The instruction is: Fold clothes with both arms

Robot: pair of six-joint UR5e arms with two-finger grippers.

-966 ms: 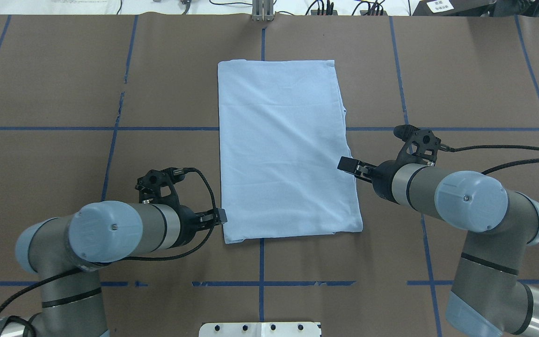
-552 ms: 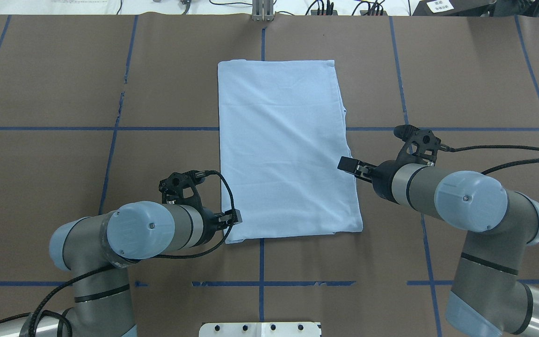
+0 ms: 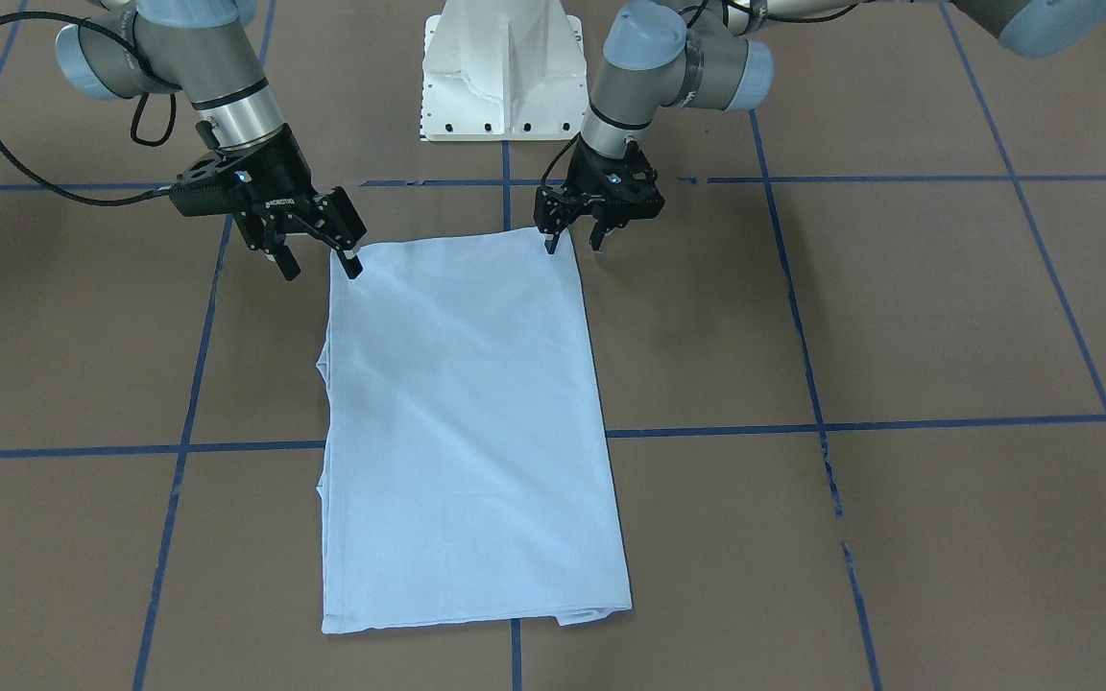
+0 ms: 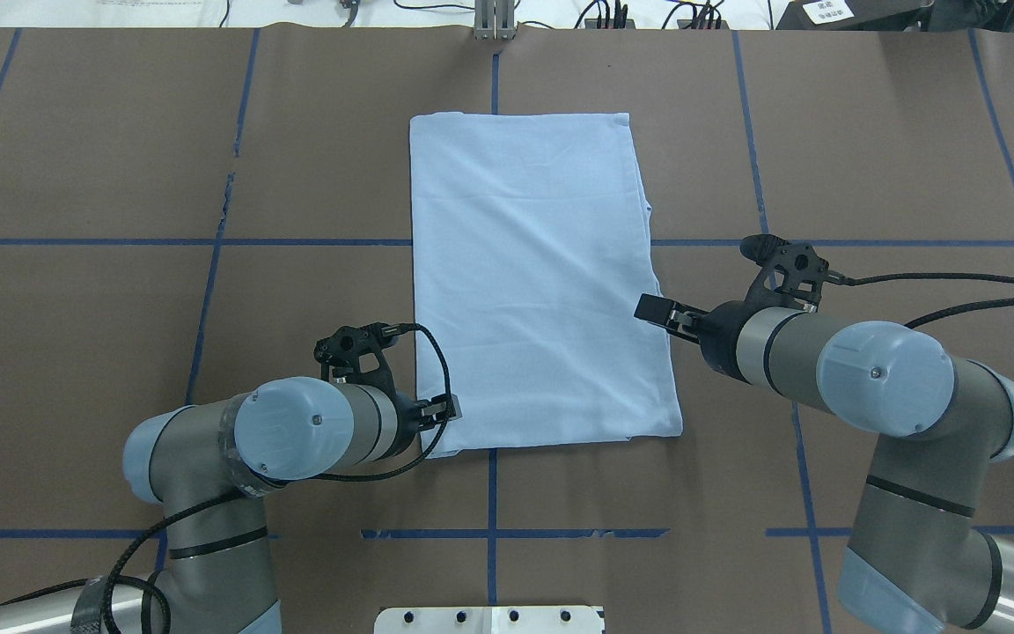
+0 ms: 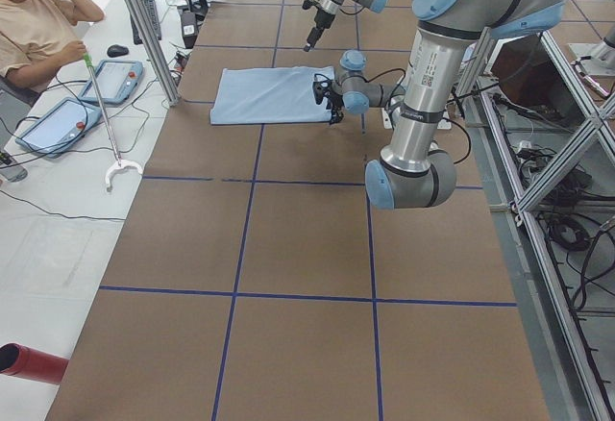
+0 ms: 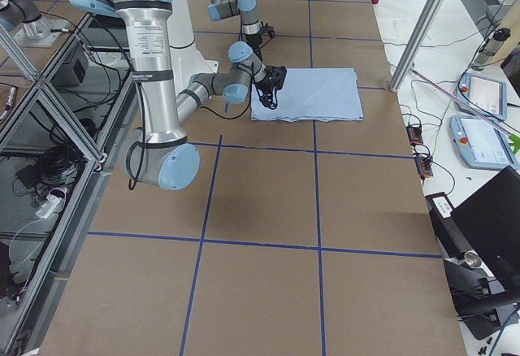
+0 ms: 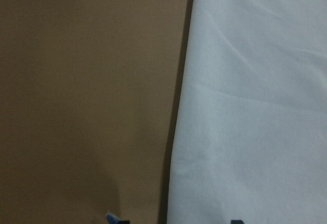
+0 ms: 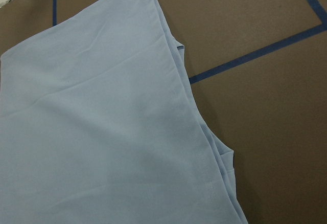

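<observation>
Shirt [image 4: 542, 282], light blue, part-folded: lying flat on table [image 4: 120, 176] before white base [image 3: 500, 67]. Soft, light, limp; likely needing pinching at both base-side corners. Left gripper [image 3: 574, 242] standing open astride one; right gripper [image 3: 321, 267] gaping wide by the other.

Bright, even overhead light, soft diffuse shadows on the brown counter [image 3: 899, 317], exterior views sharp, left wrist view dim and blurred, T-shirt [image 7: 255, 106] edge soft, right wrist view clear.
</observation>
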